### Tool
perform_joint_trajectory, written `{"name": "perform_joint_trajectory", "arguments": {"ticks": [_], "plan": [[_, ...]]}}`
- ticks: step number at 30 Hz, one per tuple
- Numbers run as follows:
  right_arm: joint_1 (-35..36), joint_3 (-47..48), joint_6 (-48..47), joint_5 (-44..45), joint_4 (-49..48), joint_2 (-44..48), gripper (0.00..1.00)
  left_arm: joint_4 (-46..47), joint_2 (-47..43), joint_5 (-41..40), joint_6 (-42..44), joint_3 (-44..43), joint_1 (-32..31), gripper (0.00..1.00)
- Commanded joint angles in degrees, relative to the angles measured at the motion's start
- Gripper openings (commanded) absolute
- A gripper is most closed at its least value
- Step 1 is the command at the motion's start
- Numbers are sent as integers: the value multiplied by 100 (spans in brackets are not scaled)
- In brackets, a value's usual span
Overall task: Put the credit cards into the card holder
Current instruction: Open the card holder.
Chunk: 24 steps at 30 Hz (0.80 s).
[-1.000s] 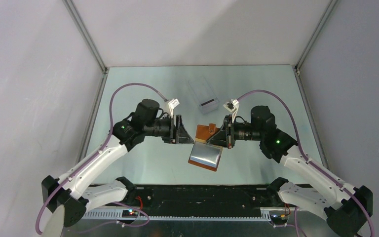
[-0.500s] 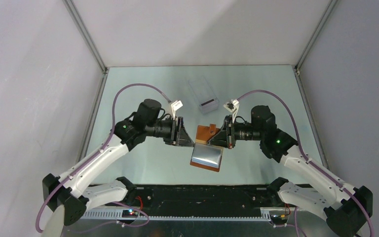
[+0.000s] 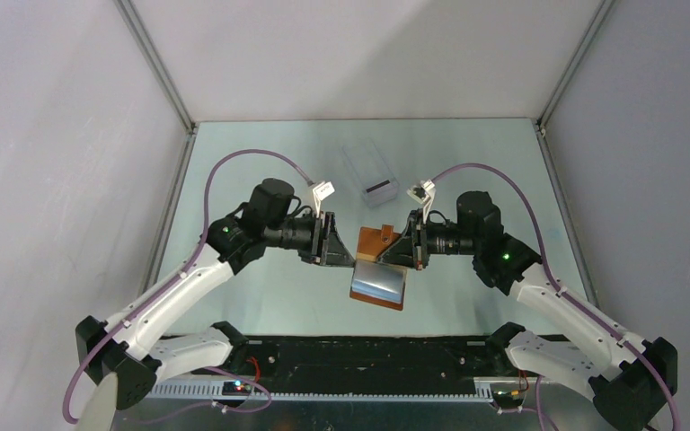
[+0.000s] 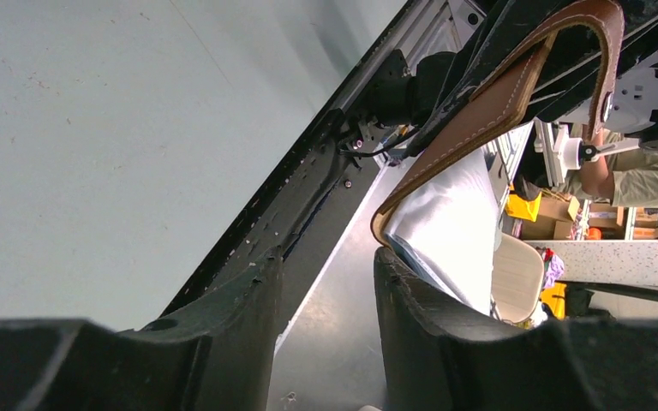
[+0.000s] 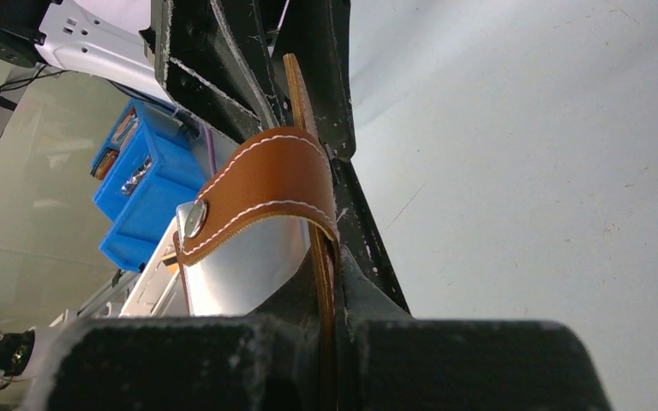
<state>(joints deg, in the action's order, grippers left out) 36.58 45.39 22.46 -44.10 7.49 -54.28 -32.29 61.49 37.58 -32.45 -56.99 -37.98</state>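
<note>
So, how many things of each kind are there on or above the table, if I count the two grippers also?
Black two-finger grippers: 2 (left gripper, right gripper)
Tan-brown leather folding wallet: 1
Clear plastic box: 1, only faint
Total: 4
</note>
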Motion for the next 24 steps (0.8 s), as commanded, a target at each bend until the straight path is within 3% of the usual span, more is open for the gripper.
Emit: {"name": "perform_joint_trajectory", "arguments": {"ticks": [1,10,24], "plan": [[-29,206,31,-123,-125,30,0,190,-155,-58,89,-108,-63,49],[-114,208,48,-152,-86,53,0,-126,-339,-576,149,66,-52,61],[-158,207,75,-176,-11,40,0,-187,-183,-427,223,71,-44,56]]}}
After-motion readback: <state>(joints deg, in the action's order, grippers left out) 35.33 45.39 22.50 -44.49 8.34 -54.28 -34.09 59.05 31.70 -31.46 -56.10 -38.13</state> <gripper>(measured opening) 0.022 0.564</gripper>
